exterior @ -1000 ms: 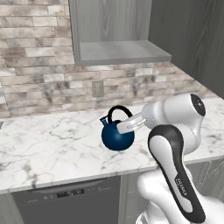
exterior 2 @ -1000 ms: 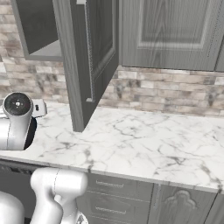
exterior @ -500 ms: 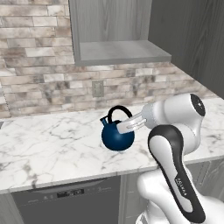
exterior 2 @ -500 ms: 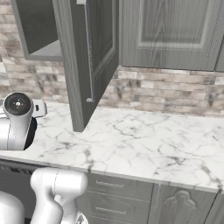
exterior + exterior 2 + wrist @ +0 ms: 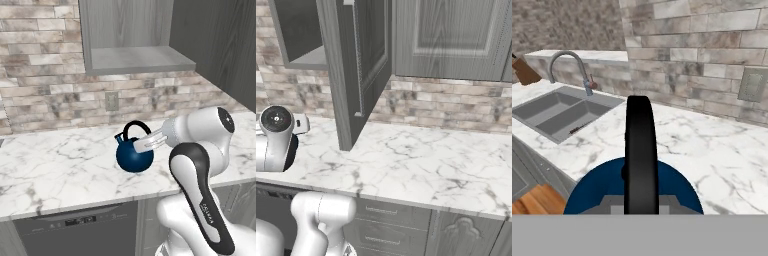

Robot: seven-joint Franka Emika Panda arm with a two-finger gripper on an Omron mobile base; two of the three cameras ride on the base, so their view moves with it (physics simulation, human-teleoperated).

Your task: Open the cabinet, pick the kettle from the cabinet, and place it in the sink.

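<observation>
Carrying was the step in hand: the gripper was closed on the black loop handle of the kettle, which hung over the marble counter, below and in front of the cabinet with its door swung wide. Whether the kettle's base cleared the stone or just brushed it was hard to judge from the left base view. Through the hand view, the handle ran straight up the middle, and the sink lay ahead and to the left in that view, with its faucet arching over the far rim, well apart from the kettle.

To do this well, the arm would need to keep the kettle lifted enough to pass over the basin's marble edge, travel level so the load would not swing on its handle, steer clear of the faucet, and lower into the basin before releasing.
</observation>
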